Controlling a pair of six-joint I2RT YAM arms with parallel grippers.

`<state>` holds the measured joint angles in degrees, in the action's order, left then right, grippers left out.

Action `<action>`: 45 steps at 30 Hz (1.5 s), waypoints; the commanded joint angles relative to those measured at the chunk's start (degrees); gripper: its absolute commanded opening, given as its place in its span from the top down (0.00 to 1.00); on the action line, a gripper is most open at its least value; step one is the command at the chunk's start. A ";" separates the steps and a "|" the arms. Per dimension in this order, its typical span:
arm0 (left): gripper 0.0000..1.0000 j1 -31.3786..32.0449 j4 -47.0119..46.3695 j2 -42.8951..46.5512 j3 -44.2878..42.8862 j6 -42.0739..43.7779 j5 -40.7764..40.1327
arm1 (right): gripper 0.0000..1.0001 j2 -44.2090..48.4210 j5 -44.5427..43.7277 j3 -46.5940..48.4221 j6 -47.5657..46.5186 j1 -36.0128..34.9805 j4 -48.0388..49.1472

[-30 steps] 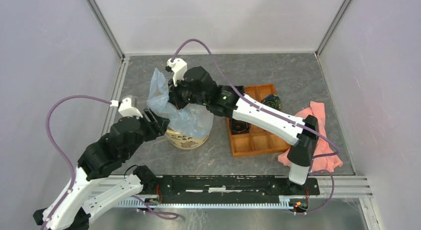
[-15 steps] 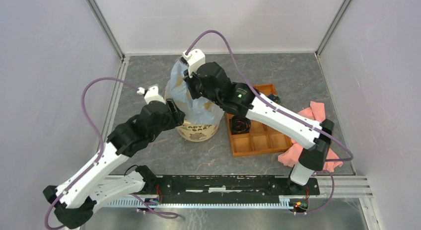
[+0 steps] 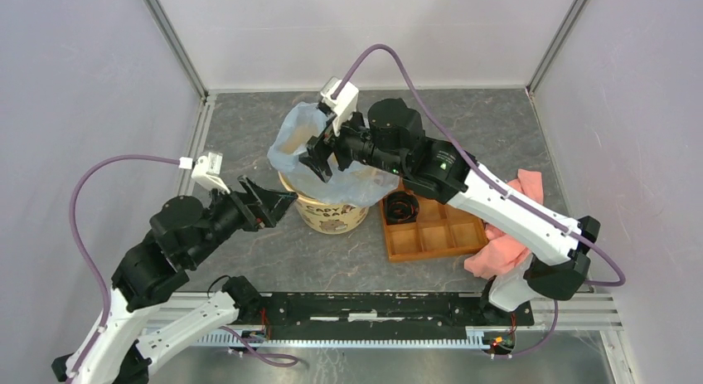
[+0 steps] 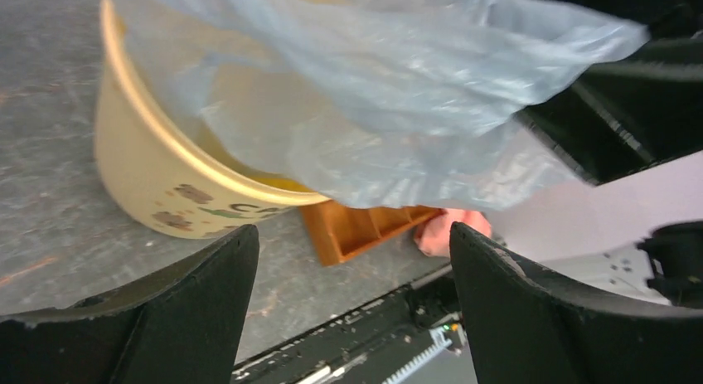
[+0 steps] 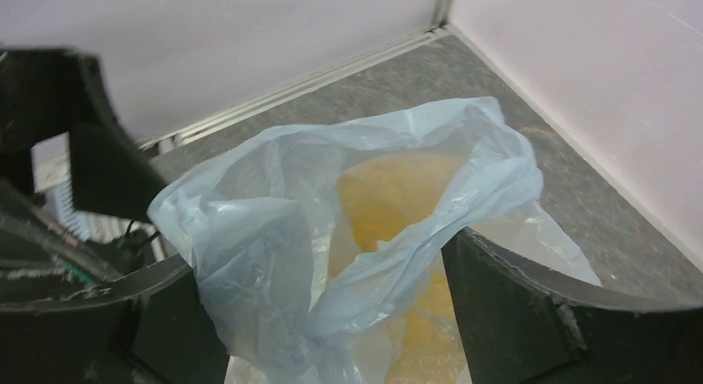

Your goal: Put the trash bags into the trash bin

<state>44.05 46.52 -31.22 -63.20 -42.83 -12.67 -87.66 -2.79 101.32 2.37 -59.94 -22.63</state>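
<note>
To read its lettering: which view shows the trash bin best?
Top external: the trash bin shows its lettered side plainly. Left wrist shows rim and blurred print; right wrist only yellow through the trash bag.

trash bag [image 3: 292, 148] draped over the trash bin [image 3: 336, 218] (partly inside), tray [image 3: 423, 240] just right of it, cloth [image 3: 507, 256] beyond

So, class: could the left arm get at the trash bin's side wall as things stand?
Probably yes. The left gripper is open and close beside the trash bin, nothing between them; the trash bag drapes over the top, and the right gripper is above it.
</note>
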 commanded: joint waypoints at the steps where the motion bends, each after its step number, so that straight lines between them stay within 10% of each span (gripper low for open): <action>1: 0.09 -0.11 -3.50 -1.96 -3.42 -2.48 6.60 | 0.06 3.93 12.73 0.76 -0.54 -0.20 -2.37; 8: 0.13 -0.11 -3.12 -8.57 -7.28 -3.44 -1.98 | 0.02 10.37 15.03 -5.36 0.93 -0.14 -2.86; 24: 0.63 -0.11 -14.97 -3.72 6.92 0.46 -9.36 | 0.02 23.22 3.32 -15.04 -1.88 -0.17 -0.86; 42: 0.77 -0.11 -10.23 1.37 8.03 -2.97 -10.27 | 0.02 22.60 -2.17 -18.16 -12.65 -0.50 1.23; 45: 0.77 -0.11 -9.66 1.09 7.66 -2.88 -10.30 | 0.15 20.90 -4.34 -17.09 -11.02 -0.46 1.77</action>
<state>44.05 36.84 -30.20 -54.57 -44.64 -22.00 -65.19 -3.01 83.50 -7.11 -60.23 -23.20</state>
